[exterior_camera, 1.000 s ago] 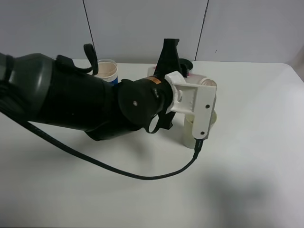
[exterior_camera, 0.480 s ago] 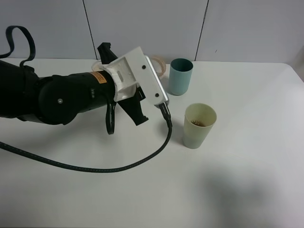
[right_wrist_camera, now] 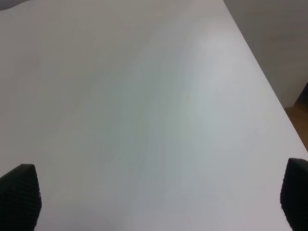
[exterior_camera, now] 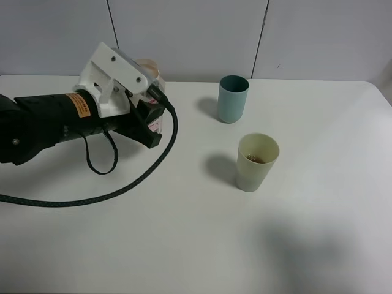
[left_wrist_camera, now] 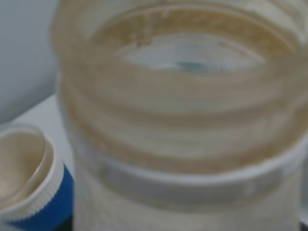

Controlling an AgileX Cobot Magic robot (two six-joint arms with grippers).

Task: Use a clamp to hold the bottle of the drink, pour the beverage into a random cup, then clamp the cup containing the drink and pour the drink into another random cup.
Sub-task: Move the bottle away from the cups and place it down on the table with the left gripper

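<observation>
Bottle of the drink point(left_wrist_camera: 183, 120) sat clamped in left fingers point(exterior_camera: 150, 136) (mostly hidden overhead); brown beverage point(exterior_camera: 258, 159) lay in the yellow-green cup point(exterior_camera: 251, 176); right fingers point(right_wrist_camera: 21, 195) stood wide.

Near half + whole right of white counter point(exterior_camera: 331, 245) bare, wide room to pass. Centre: pale yellow-green plastic tumbler point(exterior_camera: 256, 162), teal plastic tumbler point(exterior_camera: 233, 98) farther back, well apart, open gap btwn. Far left blocked: bulky black arm point(exterior_camera: 43, 128) w/ small translucent plastic bottle point(left_wrist_camera: 183, 120); black cable point(exterior_camera: 113, 195) loops across left-centre.
</observation>
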